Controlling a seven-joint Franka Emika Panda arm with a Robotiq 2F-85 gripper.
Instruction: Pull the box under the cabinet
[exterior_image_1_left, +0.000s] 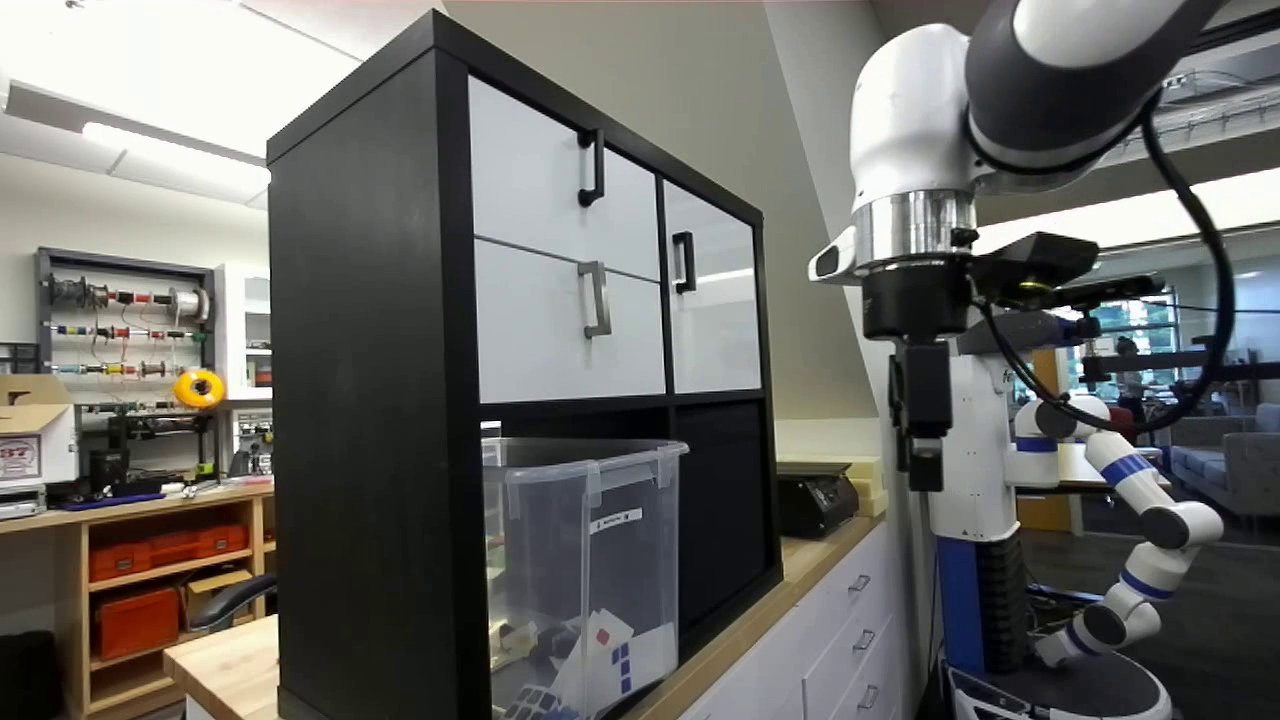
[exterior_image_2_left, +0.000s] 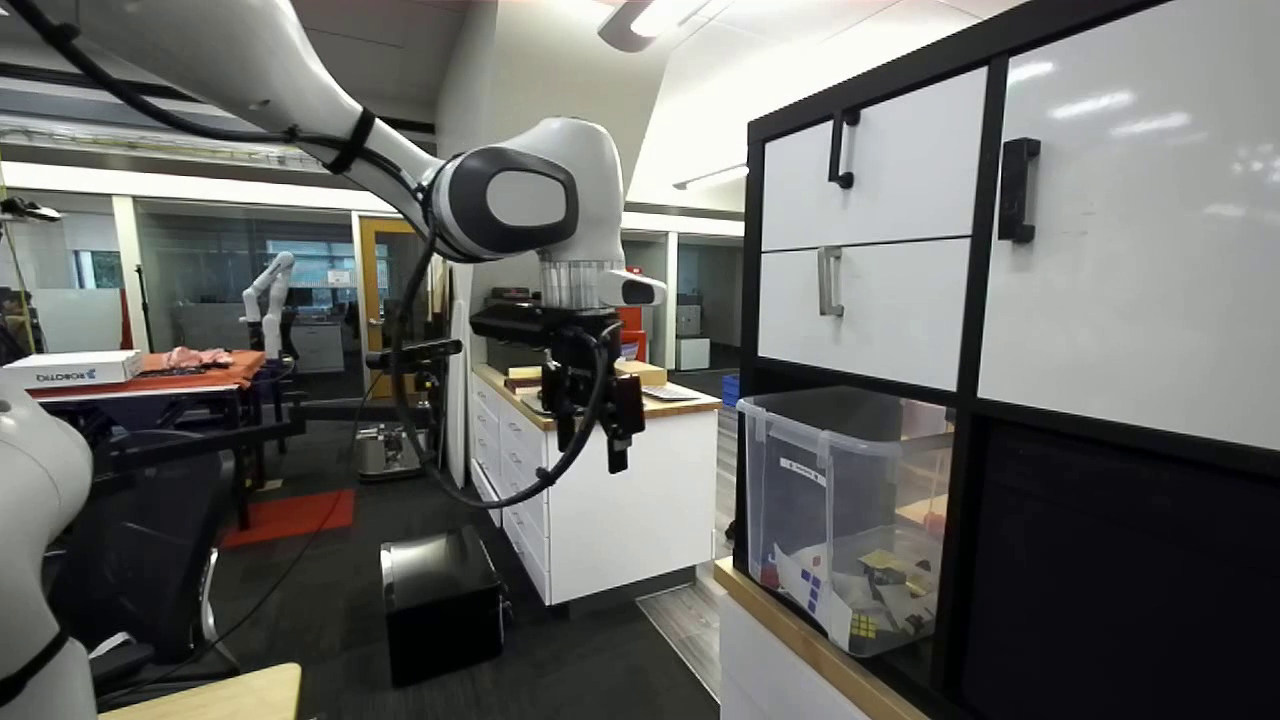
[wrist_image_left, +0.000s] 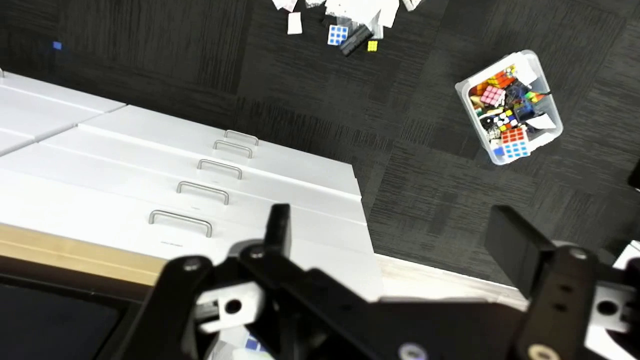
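Black-framed and broad, the cabinet (exterior_image_2_left: 1060, 300), cut off in an exterior view, stands on the counter (exterior_image_1_left: 815, 562). Below its white drawer fronts (exterior_image_1_left: 545, 310), in a lower compartment, sits the box (exterior_image_1_left: 600, 560), seeming to jut past the opening. Which of its sides is longer I can't tell, and part of its base is cropped in an exterior view. My gripper (wrist_image_left: 396, 231) hangs out in front, fingers (wrist_image_left: 278, 227) spread wide with nothing between them, well apart from the box in both exterior views. I judge the tips near the level of its rim (exterior_image_1_left: 640, 458), so my coming move should go mostly across, toward the cabinet. In my wrist view the box lies toward the lower edge, nearly all hidden by the gripper; a sliver of white and blue is probably its papers (exterior_image_2_left: 805, 580). Smallest, a yellow-faced cube (exterior_image_2_left: 862, 627) shows hazily through the wall.
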